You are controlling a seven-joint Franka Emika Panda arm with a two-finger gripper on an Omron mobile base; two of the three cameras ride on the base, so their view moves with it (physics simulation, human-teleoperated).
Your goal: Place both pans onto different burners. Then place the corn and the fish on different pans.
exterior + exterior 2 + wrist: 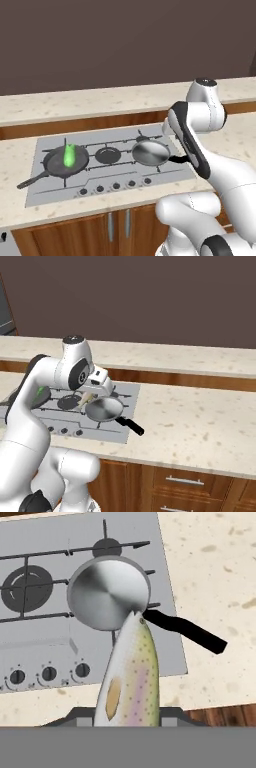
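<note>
Hand view has me looking straight down my own fingers, and they're pinching the fish (131, 677), a pale speckled trout with a pinkish stripe, its far end hanging just over the near rim of the silver pan (108, 592). That pan sits on the hob's (165, 587) burner nearest the open stretch of worktop (215, 572), dark handle (187, 631) sticking out over the hob's edge toward the worktop's front. Beside it, the larger middle burner (26, 588) stands bare under its grate, and a row of knobs (48, 673) lines the hob's front. Over in the left base view, the black skillet (65, 162) rests on the burner at the hob's opposite end, long handle aimed at the worktop's front edge, and the bright green corn (69, 155) lies in it.
</note>
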